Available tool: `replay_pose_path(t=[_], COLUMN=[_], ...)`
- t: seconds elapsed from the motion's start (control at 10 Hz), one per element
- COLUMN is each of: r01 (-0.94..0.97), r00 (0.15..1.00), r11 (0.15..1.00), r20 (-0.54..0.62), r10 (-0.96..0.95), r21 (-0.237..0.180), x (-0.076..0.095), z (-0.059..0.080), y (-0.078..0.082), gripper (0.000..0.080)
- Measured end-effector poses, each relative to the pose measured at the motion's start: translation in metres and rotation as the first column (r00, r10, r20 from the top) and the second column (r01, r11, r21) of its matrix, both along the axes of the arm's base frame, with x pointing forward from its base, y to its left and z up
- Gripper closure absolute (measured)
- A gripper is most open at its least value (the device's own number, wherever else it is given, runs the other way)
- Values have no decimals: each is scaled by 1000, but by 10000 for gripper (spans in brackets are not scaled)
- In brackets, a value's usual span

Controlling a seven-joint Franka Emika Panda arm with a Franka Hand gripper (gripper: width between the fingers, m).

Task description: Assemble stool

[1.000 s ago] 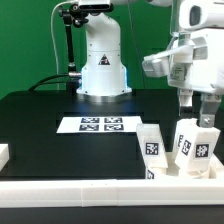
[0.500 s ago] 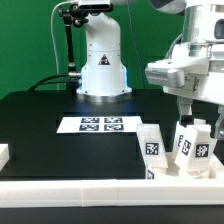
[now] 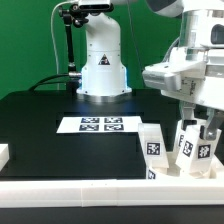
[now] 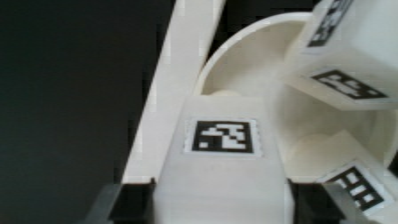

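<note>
Gripper: closed around the white oblong plastic tagged leg, one finger on each side.
Leg: upright in the round white seat, beside other legs.

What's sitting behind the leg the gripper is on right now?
Behind the leg between the gripper fingers, the round seat's curved rim shows, with other tagged legs beside it. The seat's far side is covered.
</note>
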State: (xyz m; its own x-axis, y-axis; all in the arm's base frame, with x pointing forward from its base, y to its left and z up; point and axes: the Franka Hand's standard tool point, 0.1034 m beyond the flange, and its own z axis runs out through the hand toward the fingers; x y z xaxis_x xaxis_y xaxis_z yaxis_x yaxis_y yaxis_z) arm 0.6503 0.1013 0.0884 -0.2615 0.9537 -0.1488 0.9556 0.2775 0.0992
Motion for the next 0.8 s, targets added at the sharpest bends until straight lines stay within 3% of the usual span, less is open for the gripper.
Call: replay_pose_path(t=[0.3,0.8], r01=[29,441], r00=[1000,897], r11=[1000,897], r20=[2,3], r10=[-29,-441], r21=[4,36], x=[0,-2], z=[0,-1], y=[0,-3], gripper=[459,459])
